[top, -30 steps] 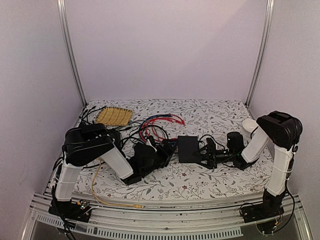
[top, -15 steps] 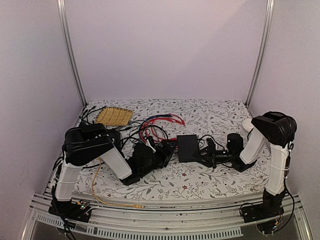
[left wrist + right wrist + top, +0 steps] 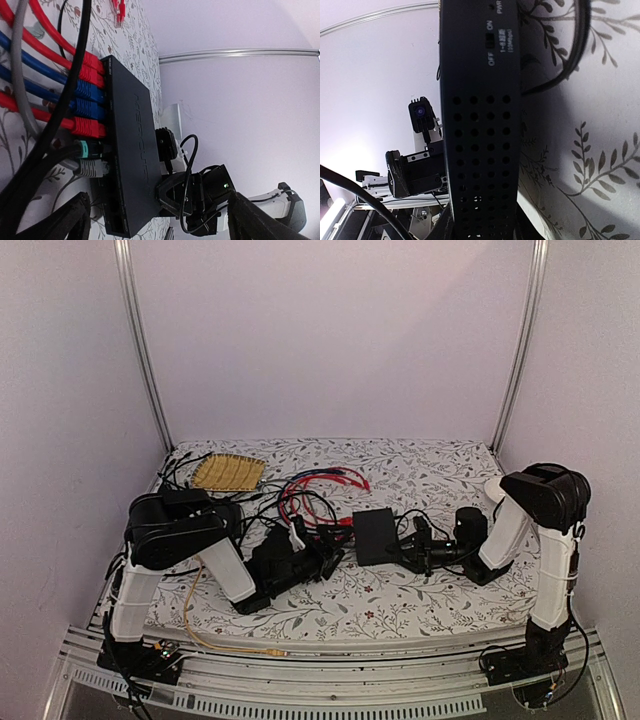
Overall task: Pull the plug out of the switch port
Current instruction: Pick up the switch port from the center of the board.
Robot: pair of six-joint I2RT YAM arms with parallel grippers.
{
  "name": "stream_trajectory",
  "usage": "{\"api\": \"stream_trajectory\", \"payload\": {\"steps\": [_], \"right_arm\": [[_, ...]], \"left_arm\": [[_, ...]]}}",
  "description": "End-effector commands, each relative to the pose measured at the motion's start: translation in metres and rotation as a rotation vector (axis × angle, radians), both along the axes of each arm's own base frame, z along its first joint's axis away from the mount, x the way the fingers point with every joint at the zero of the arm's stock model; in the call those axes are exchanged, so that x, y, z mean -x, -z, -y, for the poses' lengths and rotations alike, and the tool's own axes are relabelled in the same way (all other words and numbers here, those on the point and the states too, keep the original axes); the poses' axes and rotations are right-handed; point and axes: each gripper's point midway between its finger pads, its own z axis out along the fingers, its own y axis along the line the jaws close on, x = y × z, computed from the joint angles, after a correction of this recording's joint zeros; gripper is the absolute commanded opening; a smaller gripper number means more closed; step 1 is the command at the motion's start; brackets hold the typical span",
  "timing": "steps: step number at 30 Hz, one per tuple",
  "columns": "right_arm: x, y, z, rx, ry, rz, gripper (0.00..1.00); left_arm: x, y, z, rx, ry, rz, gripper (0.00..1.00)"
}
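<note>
The flat matte-black switch lies mid-table. Along its port edge sit red and blue plugs, then a teal plug and a grey plug; the ports beyond those are empty. My left gripper is open wide just short of that edge, its fingers spread either side of the box's lower end. My right gripper is shut on the opposite vented edge, one finger on each flat face.
Red, blue and black cables loop behind the switch. A yellow woven mat lies at the back left, and a yellow cable trails off the near edge. A loose red plug lies on the floral cloth.
My right gripper has slid in a little and closed onto the switch's vented edge. My left gripper has drawn back slightly toward the near left, still open.
</note>
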Motion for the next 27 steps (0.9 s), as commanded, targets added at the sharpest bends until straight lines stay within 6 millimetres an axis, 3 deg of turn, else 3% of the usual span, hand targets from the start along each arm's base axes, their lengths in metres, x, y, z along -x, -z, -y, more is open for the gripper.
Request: {"api": "stream_trajectory", "payload": {"steps": [1,10,19,27], "right_arm": [[0.003,-0.008,-0.002,-0.03,-0.015,0.012,0.08],[-0.008,-0.04,-0.006,-0.083,-0.004,0.088,0.02],[-0.018,-0.082,-0.009,-0.139,0.008,0.174,0.02],[-0.019,-0.104,-0.03,-0.134,-0.026,0.233,0.02]], "left_arm": [[0.015,0.004,-0.001,-0.005,0.086,0.027,0.96],[0.029,-0.01,0.006,0.011,0.219,0.106,0.97],[0.032,-0.022,-0.015,0.075,0.257,0.189,0.96],[0.034,-0.03,-0.008,0.052,0.325,0.23,0.98]]}}
